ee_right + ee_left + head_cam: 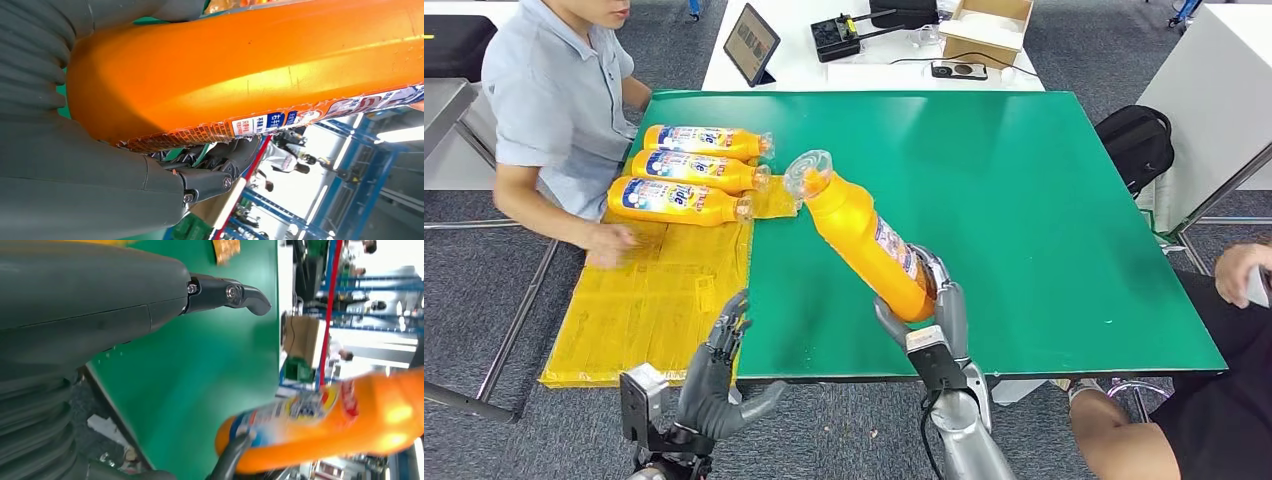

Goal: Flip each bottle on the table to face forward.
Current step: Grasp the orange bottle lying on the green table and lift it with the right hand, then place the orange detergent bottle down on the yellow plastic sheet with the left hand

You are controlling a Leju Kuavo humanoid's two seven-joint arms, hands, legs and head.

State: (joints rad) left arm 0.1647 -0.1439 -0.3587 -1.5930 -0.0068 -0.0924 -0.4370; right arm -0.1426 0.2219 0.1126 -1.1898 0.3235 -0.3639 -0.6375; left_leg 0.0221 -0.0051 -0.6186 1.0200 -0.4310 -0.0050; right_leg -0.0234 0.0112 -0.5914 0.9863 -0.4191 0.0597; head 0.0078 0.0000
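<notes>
Step in hand, as I read it: carrying one bottle to join the sorted row. The right hand (929, 305) grips the base end of the held bottle (864, 235), fingers wrapped round the bottom, w/ the body slanting up and away so the clear cap end hangs just beside the near end of the three laid bottles (694, 170). It's lifted off the green table (1044, 220), not resting on it.

Next move prob. calls for rolling the wrist so the label faces up, then laying it down next to the row on the yellow sheet (654, 290), beside the nearest of the three (room there looks tight; a person's hand (609, 243) rests on the sheet right by the row).

Held bottle: orange body, clear cap, label strip running along one side, mostly turned away from the head view. The right wrist view shows plain orange plastic w/ only the label's edge. The three laid ones show their labels face-up.

Left hand (719, 365) is raised above the table's near edge, fingers spread, holding nothing.
</notes>
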